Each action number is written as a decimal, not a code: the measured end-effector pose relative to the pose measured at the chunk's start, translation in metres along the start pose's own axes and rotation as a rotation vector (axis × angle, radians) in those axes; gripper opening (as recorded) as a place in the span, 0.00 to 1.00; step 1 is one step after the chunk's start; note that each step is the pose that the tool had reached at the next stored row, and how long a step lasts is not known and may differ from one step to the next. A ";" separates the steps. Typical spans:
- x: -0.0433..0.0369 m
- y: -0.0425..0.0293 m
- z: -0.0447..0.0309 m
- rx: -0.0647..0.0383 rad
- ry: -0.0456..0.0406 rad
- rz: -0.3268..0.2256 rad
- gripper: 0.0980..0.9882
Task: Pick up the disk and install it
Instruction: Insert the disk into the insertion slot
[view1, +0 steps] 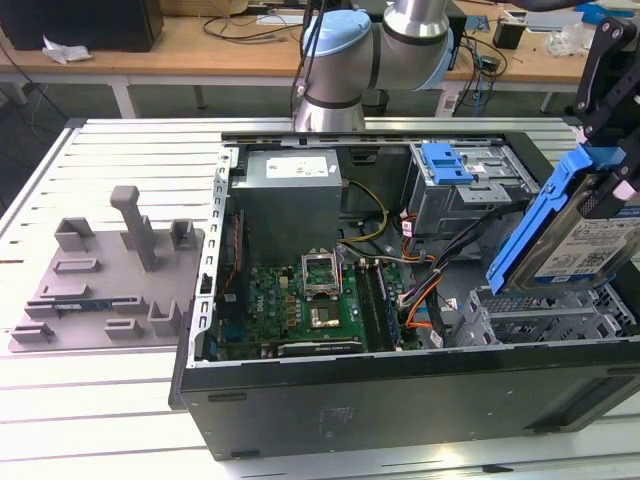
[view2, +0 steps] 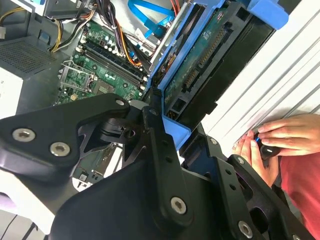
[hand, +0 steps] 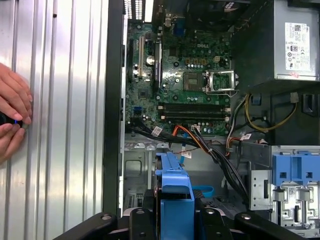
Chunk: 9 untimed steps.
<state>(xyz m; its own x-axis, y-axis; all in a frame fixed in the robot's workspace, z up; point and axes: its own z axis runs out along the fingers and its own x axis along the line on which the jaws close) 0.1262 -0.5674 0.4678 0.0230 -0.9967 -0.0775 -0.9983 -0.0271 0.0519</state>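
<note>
Exterior view: I'm holding the disk (view1: 585, 245) in the air at about 3 o'clock of the open computer case (view1: 400, 405), just above the grey drive cage (view1: 540, 320) and not yet seated in it. The gripper (view1: 605, 185) is clamped on the disk's blue carrier frame; in the second wrist view its black fingers (view2: 159, 131) are pinching the frame's edge, with the disk's green board side (view2: 202, 60) facing the camera.

The disk is hanging tilted, its high end toward 1 o'clock and its low end toward 7 o'clock. My call for this step: go slowly, bring the tilt flat to the cage opening, square the carrier rails with the slot, and steer clear of the cable bundle (view1: 430, 290) at the cage's 9 o'clock.

The arm (view1: 375, 50) is reaching in from 12 o'clock behind the case, with the gripper linkage dropping in at 2 o'clock. A person's hands (hand: 12, 120) are resting on the slatted surface (hand: 65, 100) beside the case.
</note>
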 end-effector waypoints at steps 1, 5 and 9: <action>0.0005 0.0000 0.0002 0.000 0.0002 0.000 0.30; 0.0017 0.0000 0.0011 0.000 0.0002 0.000 0.30; 0.0020 -0.0001 0.0031 0.000 0.0003 0.000 0.30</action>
<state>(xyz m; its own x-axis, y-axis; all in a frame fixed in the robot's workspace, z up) 0.1262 -0.5691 0.4646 0.0230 -0.9967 -0.0773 -0.9983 -0.0271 0.0519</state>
